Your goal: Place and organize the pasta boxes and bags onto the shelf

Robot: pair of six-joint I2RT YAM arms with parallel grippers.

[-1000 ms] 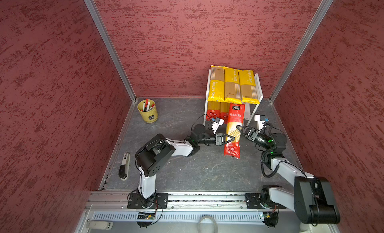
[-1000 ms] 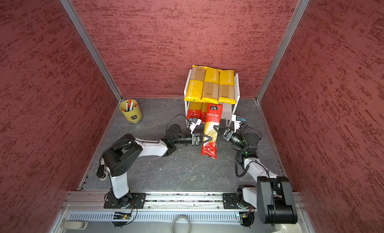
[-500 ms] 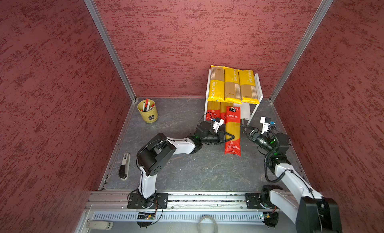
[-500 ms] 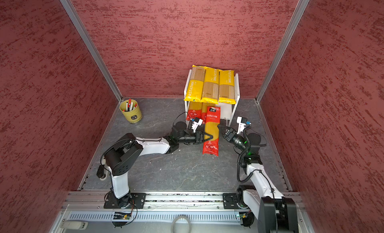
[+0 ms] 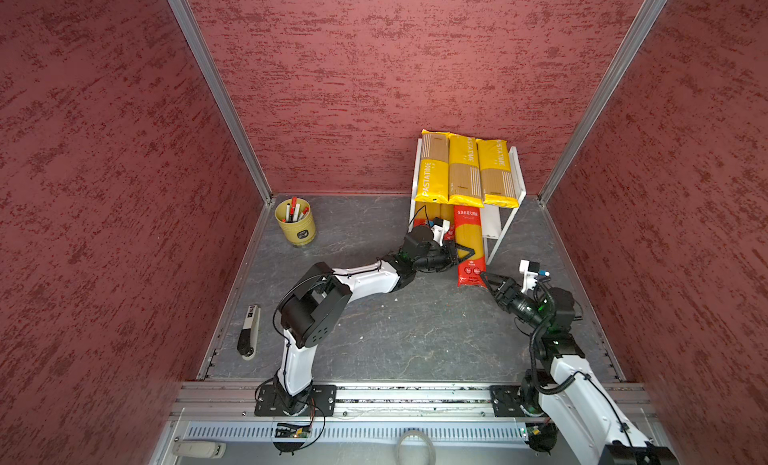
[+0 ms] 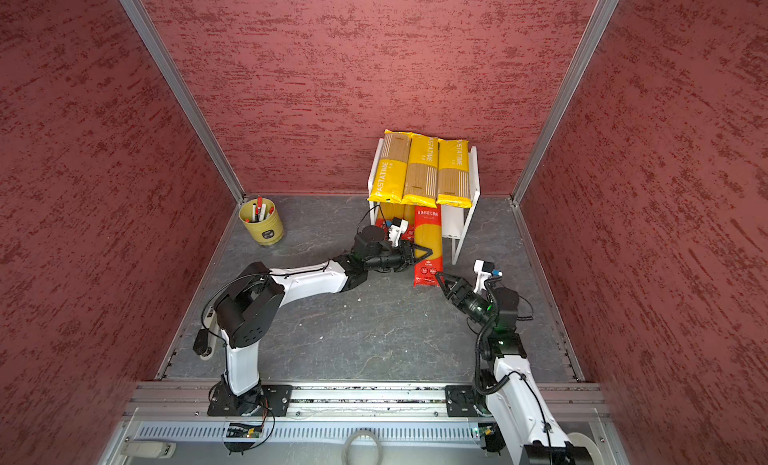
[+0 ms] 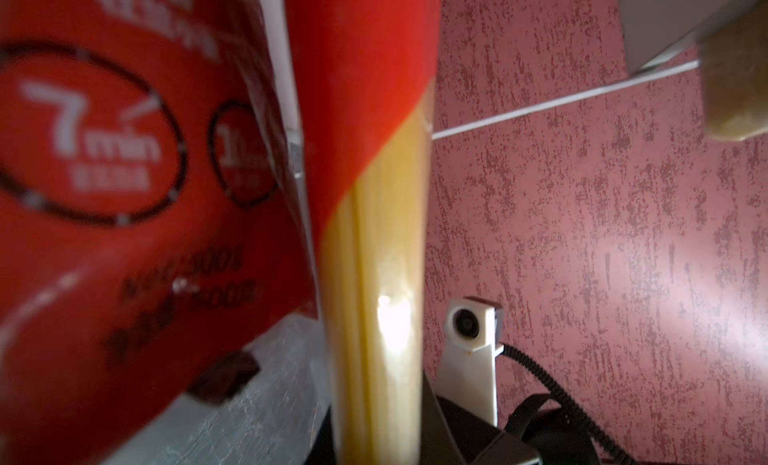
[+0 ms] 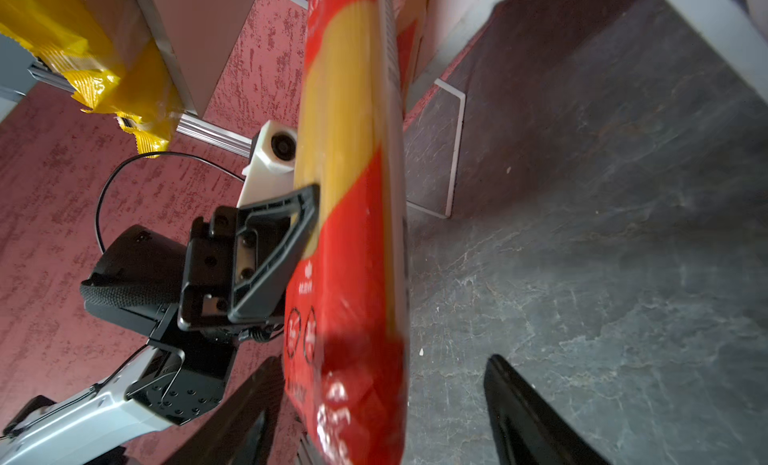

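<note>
Grey floor [image 5: 374, 317], red pack [image 5: 468, 228] clamped in left pincer [image 5: 467, 252]

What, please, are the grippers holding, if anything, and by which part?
The left gripper clamps the red spaghetti pack where its clear middle meets the near red end; the open right gripper holds nothing.

Left arm [image 5: 365, 281] and right arm [image 5: 582, 380]: white link shells, black joint housings, black base plates [image 5: 322, 400] with corner screws. Left elbow housing [image 5: 316, 326] has a ring of small screw holes. Left gripper [image 5: 466, 253], right gripper [image 5: 487, 278]: all black, fingers [image 8: 266, 251] triangular, hollowed, screw heads at the root. White boxy wrist cam [image 7: 471, 326] on a white bracket per arm. Coiled black cable [image 7: 552, 384] on right, thin black loop [image 8: 166, 153] on left. Thin black wiring runs along both white links. Green LEDs [image 5: 540, 307] on right arm.
</note>
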